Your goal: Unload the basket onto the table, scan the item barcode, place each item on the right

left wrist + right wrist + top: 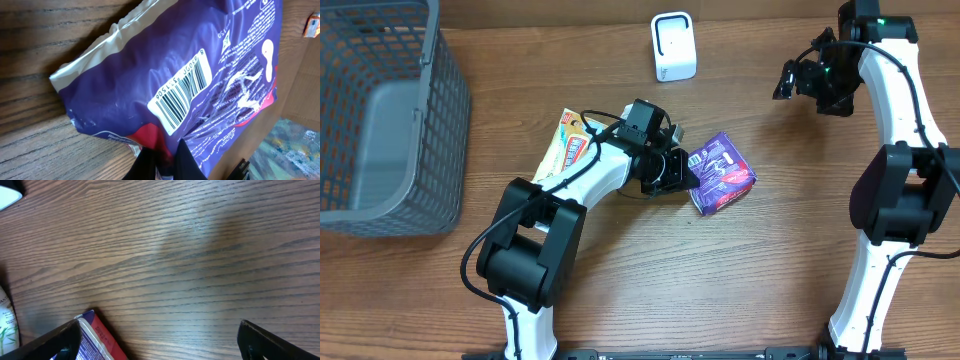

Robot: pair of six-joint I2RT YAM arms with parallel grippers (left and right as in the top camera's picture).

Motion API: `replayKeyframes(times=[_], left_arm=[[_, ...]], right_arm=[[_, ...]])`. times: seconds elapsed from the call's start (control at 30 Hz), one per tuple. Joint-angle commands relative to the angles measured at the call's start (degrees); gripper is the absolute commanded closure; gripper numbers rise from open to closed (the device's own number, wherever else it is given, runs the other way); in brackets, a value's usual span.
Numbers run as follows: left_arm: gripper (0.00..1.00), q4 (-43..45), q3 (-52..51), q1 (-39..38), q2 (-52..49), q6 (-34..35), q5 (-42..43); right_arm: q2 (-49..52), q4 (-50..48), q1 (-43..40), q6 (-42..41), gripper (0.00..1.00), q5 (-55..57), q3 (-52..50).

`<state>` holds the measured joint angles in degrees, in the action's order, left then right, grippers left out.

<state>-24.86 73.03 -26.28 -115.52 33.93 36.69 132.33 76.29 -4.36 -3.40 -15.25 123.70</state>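
Observation:
The item is a purple packet of panty liners lying on the wooden table right of centre. My left gripper (685, 170) is shut on its left edge. In the left wrist view the packet (150, 60) fills the frame with its white barcode (181, 92) facing the camera. The two black fingers (187, 160) pinch the packet's lower edge, so the left gripper (167, 159) is shut on it. My right gripper (790, 80) hangs open at the back right, apart from the packet. Its view shows a corner of the packet (95, 335) beside the left finger.
A small white scanner-like device (673, 47) stands at the back centre. A yellow-green packet (570, 145) lies under my left arm. A grey mesh basket (380, 110) fills the far left.

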Motion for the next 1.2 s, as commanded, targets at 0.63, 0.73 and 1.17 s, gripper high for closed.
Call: replayKeyframes(times=[0.63, 0.73, 1.17], left_arm=[[0.96, -17.1, 0.3, 0.0, 29.6, -12.5, -38.3], [0.96, -18.3, 0.3, 0.0, 32.3, -15.3, -43.8], [0.90, -21.3, 0.3, 0.0, 33.4, -16.5, -41.0]], right_arm=[[-2.1, -0.2, 0.2, 0.0, 0.00, -0.7, 1.2], [-2.0, -0.2, 0.2, 0.0, 0.00, -0.7, 1.2], [-2.0, -0.2, 0.2, 0.0, 0.00, -0.7, 1.2]])
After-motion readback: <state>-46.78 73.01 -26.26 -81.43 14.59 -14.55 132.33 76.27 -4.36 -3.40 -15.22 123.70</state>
